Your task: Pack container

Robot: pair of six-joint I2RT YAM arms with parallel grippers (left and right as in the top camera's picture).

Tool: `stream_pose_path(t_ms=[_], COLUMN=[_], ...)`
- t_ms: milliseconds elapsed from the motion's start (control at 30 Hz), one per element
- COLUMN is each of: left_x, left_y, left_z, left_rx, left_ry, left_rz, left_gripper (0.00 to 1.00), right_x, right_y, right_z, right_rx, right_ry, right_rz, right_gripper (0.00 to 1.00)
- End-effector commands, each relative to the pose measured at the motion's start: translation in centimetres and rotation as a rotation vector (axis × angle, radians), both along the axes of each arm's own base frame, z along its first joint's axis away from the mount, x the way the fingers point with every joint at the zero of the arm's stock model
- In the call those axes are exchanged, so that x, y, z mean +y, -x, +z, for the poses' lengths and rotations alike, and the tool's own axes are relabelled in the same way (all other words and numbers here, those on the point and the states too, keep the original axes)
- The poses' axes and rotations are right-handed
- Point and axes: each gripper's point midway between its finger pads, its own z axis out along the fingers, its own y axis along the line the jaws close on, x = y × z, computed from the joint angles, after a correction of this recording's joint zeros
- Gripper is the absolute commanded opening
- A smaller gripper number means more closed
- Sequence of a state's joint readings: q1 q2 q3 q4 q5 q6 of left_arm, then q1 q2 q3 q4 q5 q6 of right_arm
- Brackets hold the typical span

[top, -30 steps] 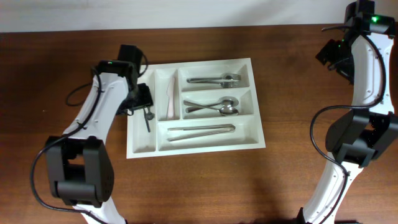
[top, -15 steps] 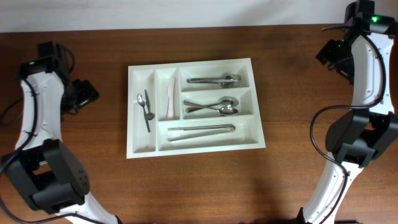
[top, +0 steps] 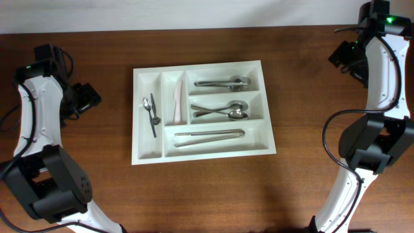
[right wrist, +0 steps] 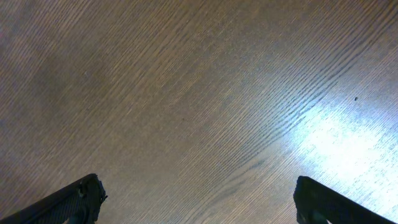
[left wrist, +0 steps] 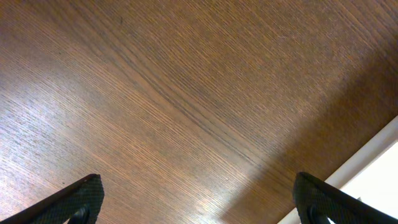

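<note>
The white cutlery tray, the container [top: 147, 156], lies at the table's middle. Its left upright slot holds small spoons [top: 151, 114], the second slot a pale knife [top: 177, 102]. The three long compartments hold forks [top: 223, 83], spoons [top: 220, 111] and tongs [top: 209, 136]. My left gripper [top: 83, 100] is open and empty, well left of the tray; its wrist view shows bare wood between the fingertips [left wrist: 198, 205] and a white strip at the lower right. My right gripper [top: 343, 57] is open and empty at the far right back; its wrist view shows only wood [right wrist: 198, 202].
The brown wooden table [top: 207, 194] stretches around the tray. A pale wall band runs along the back edge [top: 194, 13]. Both arms reach in from the front edge.
My left arm has pulled away from the tray's left slot to the far left, leaving the small spoons in that slot. The right arm has not moved.
</note>
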State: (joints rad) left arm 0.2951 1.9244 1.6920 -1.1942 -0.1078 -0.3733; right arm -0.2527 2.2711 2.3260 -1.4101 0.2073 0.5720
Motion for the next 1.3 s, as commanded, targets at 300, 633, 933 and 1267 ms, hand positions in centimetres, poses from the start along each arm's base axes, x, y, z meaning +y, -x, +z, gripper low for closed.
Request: stream_pose_path(t_ms=[300, 633, 933, 1267], left_x=[0.0, 0.0, 0.0, 0.0], left_y=[-0.2, -0.2, -0.2, -0.2], left_z=[0.9, 0.9, 0.9, 0.9], left_rx=[-0.025, -0.025, -0.025, -0.025], left_ry=[0.001, 0.001, 0.001, 0.001], left_rz=[-0.015, -0.015, -0.015, -0.015], left_gripper=[0.99, 0.99, 0.99, 0.99], right_x=[3.5, 15.6, 16.5, 13.7], right_y=[0.9, 10.1, 21.6, 25.1], right_z=[8.4, 18.8, 15.6, 10.5], right_rx=[-0.167, -0.480, -0.522, -0.764], right_ry=[0.042, 0.044, 0.034, 0.070], right_rz=[0.066, 0.333, 0.409, 0.292], right_gripper=[0.99, 0.99, 0.99, 0.99])
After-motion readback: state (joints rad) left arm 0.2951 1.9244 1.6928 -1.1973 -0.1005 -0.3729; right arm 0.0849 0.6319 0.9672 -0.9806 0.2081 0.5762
